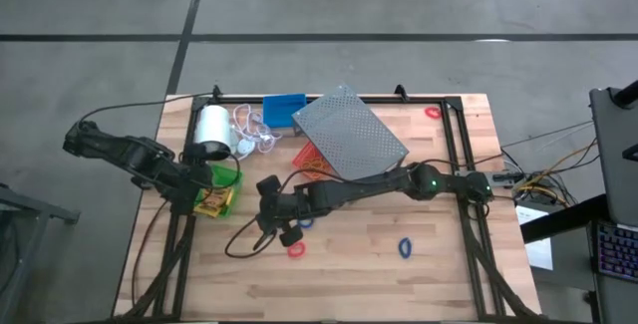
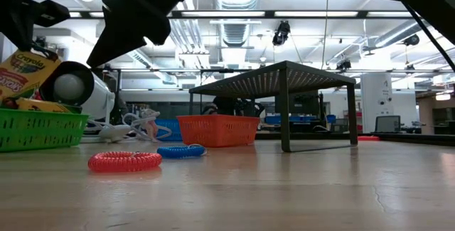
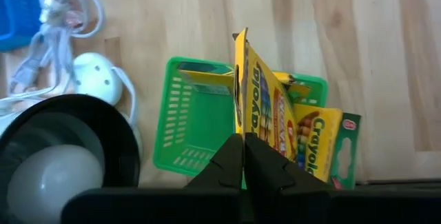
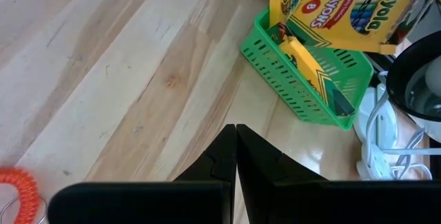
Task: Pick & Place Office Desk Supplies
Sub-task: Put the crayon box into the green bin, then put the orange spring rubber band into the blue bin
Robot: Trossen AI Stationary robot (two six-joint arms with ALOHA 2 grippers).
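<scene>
- Over the green bin (image 3: pixel 200 124), the left gripper (image 3: pixel 242 145) pinches a crayon box (image 3: pixel 265 117) upright on its edge; judging by this, the step in hand is setting that box into the bin.
- Next, it likely calls for lowering the box past the bin's rim, then letting go.
- Inside the green bin lies a second crayon box (image 4: pixel 310 62), slanted.
- Beyond the green bin, the right gripper (image 4: pixel 234 148) hovers above bare wood, fingers pressed together, empty.
- Near it lie a red band (image 1: pixel 296 251) and a blue band (image 1: pixel 405 248), both outside any bin.
- What the red-orange bin (image 2: pixel 217 129) holds cannot be told.
</scene>
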